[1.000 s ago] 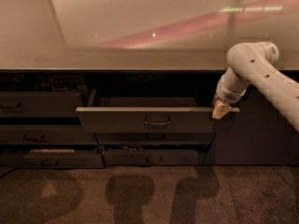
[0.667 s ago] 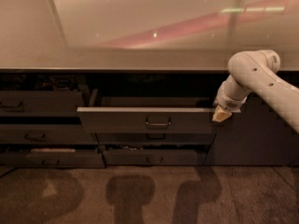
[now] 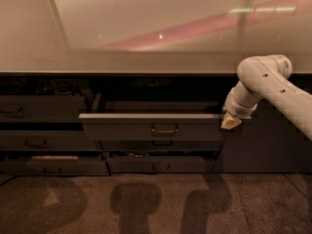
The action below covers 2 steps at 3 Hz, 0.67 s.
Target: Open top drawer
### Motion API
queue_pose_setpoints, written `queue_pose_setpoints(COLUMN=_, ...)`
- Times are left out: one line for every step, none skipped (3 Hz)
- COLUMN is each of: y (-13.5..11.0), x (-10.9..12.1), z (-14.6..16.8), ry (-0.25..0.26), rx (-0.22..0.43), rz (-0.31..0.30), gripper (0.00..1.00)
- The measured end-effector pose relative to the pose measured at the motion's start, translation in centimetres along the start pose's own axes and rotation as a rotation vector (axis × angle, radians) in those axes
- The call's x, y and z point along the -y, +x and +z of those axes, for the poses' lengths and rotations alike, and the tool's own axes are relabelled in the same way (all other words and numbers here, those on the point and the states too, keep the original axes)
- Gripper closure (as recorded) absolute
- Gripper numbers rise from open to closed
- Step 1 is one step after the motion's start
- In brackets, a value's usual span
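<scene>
The top drawer (image 3: 151,128) is the wide dark grey front in the middle, pulled out from the cabinet, with a small central pull handle (image 3: 164,129). Its grey tray shows behind the front. My gripper (image 3: 230,122) hangs from the white arm (image 3: 265,82) at the drawer's right end, beside the front's right corner. Its yellowish tip is close to or touching that corner; I cannot tell which.
Narrower dark drawer fronts (image 3: 41,111) stack at the left, and shallower fronts (image 3: 158,164) sit below the top drawer. A pale countertop (image 3: 146,62) runs above. A dark cabinet panel (image 3: 263,140) stands at the right. Brown floor (image 3: 146,204) lies in front.
The arm has shifted a little to the right and its elbow has dropped. The gripper stays at the drawer's right corner. The drawer has come out slightly further.
</scene>
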State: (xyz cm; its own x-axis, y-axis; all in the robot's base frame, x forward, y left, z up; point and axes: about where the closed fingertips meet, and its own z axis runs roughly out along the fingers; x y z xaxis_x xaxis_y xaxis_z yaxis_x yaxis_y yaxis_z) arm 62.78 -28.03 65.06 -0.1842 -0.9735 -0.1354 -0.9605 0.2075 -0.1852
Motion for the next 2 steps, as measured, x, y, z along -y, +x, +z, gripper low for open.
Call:
queue_pose_setpoints(y=0.04, x=-0.25, z=-0.06, ry=-0.001, rx=0.001, rz=-0.002, gripper=1.0)
queue_pose_setpoints(y=0.23, x=-1.02, z=0.09, ry=-0.002, rx=0.002, rz=-0.007, gripper=1.0)
